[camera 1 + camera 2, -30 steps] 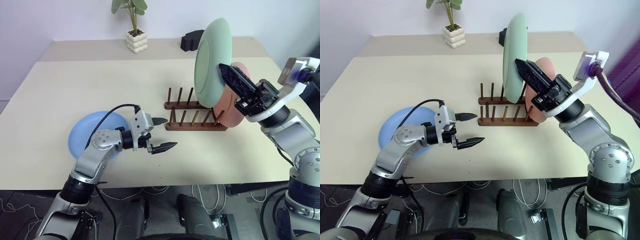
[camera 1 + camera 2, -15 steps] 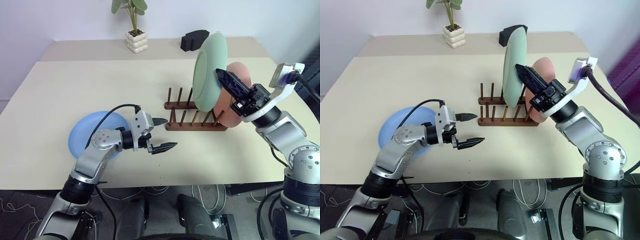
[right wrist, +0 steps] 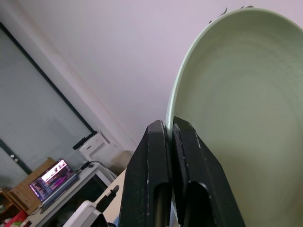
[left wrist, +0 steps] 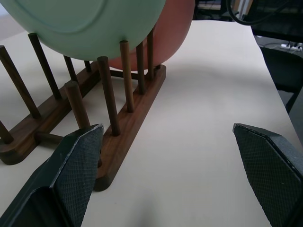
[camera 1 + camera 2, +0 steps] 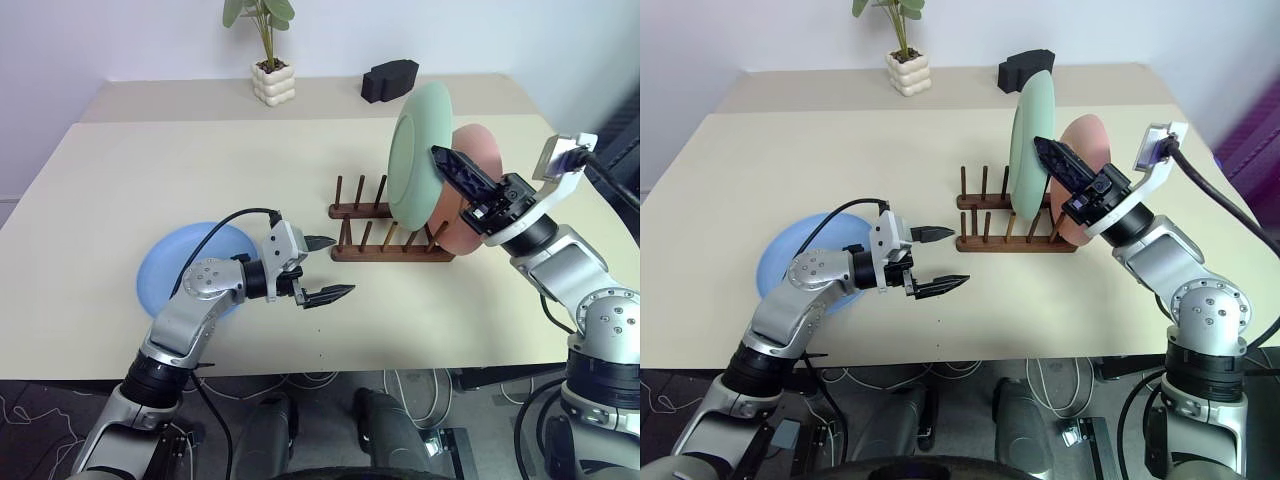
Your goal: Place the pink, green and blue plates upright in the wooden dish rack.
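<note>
The pale green plate hangs upright over the wooden dish rack, its lower edge down among the peg tops. My right gripper is shut on that plate's rim, as the right wrist view shows with both fingers pinching the rim of the green plate. Just behind it the pink plate stands upright at the rack's right end. The blue plate lies flat on the table at the left. My left gripper hovers open left of the rack, holding nothing, facing the rack's pegs.
A potted plant and a black block sit at the far side of the beige table. Several rack slots left of the green plate stand free. A cable loops over my left arm.
My right gripper has brought the green plate down and a little forward, closer to the rack's pegs. The left gripper has stayed where it was.
</note>
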You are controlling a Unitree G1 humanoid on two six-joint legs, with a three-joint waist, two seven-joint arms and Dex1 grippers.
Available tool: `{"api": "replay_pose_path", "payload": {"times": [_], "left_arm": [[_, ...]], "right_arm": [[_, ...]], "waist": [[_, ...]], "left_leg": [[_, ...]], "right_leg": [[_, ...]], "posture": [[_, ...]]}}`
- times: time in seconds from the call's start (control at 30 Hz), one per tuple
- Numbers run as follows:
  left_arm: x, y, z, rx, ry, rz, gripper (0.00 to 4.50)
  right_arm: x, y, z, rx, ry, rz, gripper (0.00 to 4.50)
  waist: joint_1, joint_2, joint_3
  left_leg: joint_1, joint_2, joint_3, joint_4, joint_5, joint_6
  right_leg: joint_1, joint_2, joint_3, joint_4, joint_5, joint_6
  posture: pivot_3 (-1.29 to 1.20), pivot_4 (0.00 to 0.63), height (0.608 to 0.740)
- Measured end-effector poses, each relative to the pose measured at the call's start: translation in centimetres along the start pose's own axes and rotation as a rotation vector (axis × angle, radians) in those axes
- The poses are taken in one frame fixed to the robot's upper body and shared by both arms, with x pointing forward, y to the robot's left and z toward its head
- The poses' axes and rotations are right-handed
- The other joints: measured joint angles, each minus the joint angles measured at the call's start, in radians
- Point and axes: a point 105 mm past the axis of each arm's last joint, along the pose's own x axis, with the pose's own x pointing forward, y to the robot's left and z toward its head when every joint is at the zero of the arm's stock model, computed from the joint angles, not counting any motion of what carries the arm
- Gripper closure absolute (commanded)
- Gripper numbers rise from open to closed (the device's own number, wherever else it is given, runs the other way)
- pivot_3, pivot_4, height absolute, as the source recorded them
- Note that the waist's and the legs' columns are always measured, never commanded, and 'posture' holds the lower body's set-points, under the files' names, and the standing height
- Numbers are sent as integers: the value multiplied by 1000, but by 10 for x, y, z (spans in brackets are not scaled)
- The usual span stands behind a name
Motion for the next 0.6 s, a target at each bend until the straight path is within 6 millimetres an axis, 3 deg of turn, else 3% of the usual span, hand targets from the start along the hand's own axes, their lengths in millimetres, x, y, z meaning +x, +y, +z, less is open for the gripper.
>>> {"api": "replay_pose_path", "payload": {"times": [0.13,0.43,0.6], "left_arm": [[0,0,0,0,0,0,0],[0,0,0,0,0,2,0],[0,0,0,0,0,2,0]], "right_arm": [[-1,0,0,-4,0,3,4456],[-1,-4,1,-18,1,-8,34],[-2,-8,0,-53,10,-34,34]], "waist": [[0,0,0],[0,0,0],[0,0,0]], "left_leg": [[0,0,0,0,0,0],[0,0,0,0,0,0],[0,0,0,0,0,0]], "right_leg": [[0,0,0,0,0,0],[0,0,0,0,0,0],[0,0,0,0,0,0]], "posture": [[0,150,736],[0,150,736],[0,150,736]]}}
